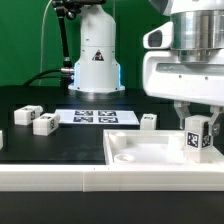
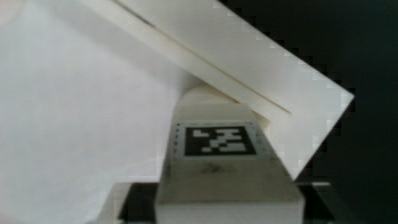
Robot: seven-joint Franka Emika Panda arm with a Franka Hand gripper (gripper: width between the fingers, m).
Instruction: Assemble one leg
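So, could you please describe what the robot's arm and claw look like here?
The arm is glossy white, rounded casing with a dark band and a grey circular joint cap. Its claw is a white body with grey fingers. The white base bears a black triangle mark; black cables trail alongside.

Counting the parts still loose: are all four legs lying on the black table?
No: three legs lie on the table, while the fourth is held upright in the hand over the panel.

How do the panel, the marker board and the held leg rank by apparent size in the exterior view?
1. Panel, largest.
2. Marker board.
3. Leg in the pincer, smallest; it is nearer the camera than the board.
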